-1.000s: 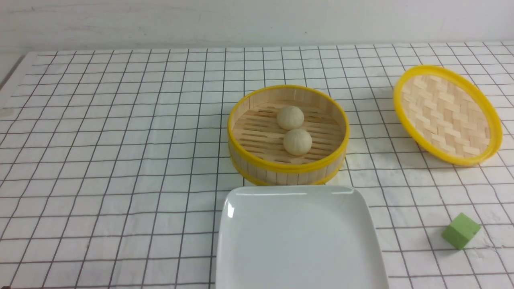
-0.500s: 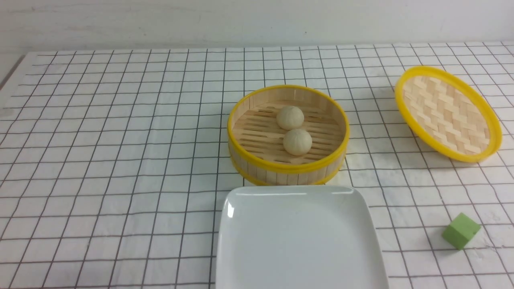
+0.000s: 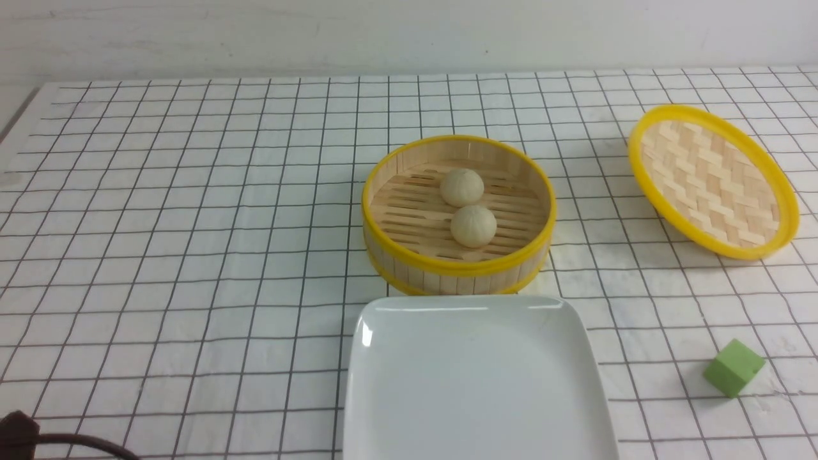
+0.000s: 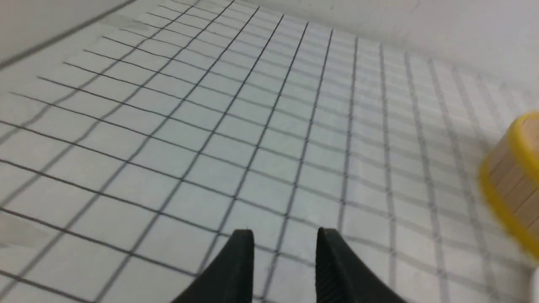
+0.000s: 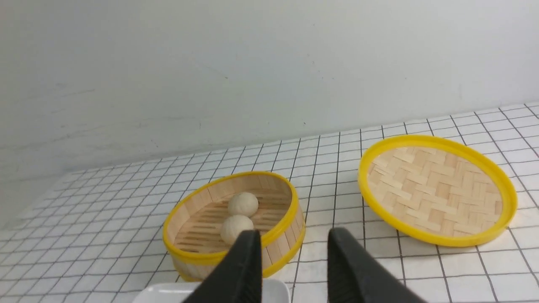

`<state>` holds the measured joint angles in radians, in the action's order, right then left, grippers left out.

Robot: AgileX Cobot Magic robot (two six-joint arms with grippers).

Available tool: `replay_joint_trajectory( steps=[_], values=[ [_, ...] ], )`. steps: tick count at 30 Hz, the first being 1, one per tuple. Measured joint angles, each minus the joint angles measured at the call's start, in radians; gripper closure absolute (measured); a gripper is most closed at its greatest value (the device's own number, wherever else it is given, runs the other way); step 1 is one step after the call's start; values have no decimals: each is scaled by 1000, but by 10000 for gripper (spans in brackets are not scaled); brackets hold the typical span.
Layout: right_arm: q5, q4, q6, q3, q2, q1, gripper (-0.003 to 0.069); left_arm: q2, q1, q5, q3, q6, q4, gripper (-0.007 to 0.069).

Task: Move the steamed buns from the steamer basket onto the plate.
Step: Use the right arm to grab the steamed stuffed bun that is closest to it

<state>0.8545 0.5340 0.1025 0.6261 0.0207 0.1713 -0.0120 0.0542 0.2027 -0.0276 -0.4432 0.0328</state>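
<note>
Bamboo slats ringed by yellow rims form the steamer basket, which sits just right of the middle of the front view on a white cloth ruled with dark grid lines. Both buns lie inside it on the slatted floor: one bun toward the back, the other bun right in front of it, so close they seem to touch. The white plate fills the bottom centre of the frame, bare, its far edge just below the basket. At the upper right the woven lid shows its inner side, well apart from the basket. A green cube sits at the lower right. A dark shape pokes in at the bottom left corner; I cannot tell what it is. The left gripper hangs over bare cloth, jaws parted and empty. The right gripper, jaws likewise parted and empty, points toward the basket.
</note>
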Motion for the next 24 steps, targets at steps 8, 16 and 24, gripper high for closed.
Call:
replay_joint_trajectory(
  steps=[8, 16, 24],
  values=[
    [81, 0, 31, 0, 0, 0, 416, 0, 0, -51, 0, -283, -193, 382],
    [121, 37, 35, 1, -52, 0, 416, 0, 0, 65, 64, -204, -213, 382],
    [163, 62, 259, 39, -290, -48, 416, 13, 0, 304, 373, 196, -239, 382]
  ],
)
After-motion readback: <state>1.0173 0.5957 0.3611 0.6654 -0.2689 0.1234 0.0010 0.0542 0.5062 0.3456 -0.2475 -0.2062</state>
